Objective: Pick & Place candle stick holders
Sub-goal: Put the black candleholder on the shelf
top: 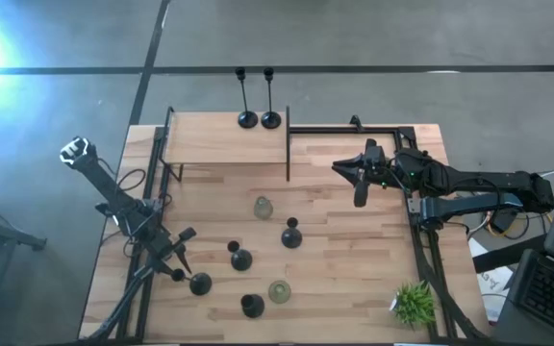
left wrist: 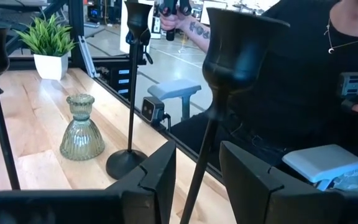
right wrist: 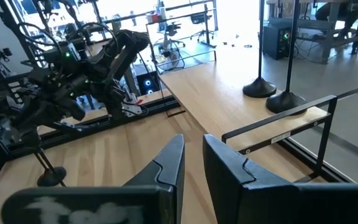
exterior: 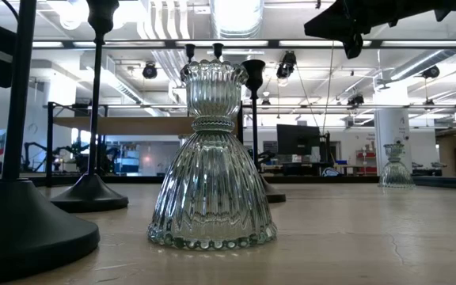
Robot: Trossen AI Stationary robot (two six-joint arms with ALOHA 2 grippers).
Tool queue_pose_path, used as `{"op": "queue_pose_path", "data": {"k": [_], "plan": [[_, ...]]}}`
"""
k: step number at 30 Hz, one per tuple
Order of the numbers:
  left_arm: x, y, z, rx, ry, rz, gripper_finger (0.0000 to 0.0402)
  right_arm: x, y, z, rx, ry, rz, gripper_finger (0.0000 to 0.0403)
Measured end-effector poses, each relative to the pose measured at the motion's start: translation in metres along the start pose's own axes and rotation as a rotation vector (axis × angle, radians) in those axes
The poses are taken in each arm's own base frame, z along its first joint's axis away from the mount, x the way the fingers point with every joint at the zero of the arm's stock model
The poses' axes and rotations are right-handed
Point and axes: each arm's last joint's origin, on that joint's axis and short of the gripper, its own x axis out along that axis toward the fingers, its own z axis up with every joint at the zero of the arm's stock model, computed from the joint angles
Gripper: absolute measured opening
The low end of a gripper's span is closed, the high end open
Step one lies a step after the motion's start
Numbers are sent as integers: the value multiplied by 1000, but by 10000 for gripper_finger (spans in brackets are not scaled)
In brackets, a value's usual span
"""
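Left gripper (left wrist: 197,180) near the table's front-left corner is part open around a tall black holder (left wrist: 244,50), jaws either side of its thin stem. Looks top-heavy & slick, prob tips easily; grip low. Right gripper (top: 359,183), empty, jaws nearly closed, hangs mid-right.

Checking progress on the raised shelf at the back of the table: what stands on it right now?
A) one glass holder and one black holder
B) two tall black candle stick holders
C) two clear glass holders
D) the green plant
B: the high view shows two tall black candle stick holders side by side on the raised shelf, and nothing else there.
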Motion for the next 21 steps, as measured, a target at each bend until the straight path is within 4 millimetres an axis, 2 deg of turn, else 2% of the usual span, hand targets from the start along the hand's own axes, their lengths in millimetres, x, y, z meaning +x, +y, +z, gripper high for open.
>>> {"op": "queue_pose_path", "data": {"k": [4,21], "plan": [[2,0,-2,0,19,3,128,0,0,3,-15,-30,-20,54],[10,5,-2,-4,39,47,127,-2,-10,4,-224,-56,-371,54]]}}
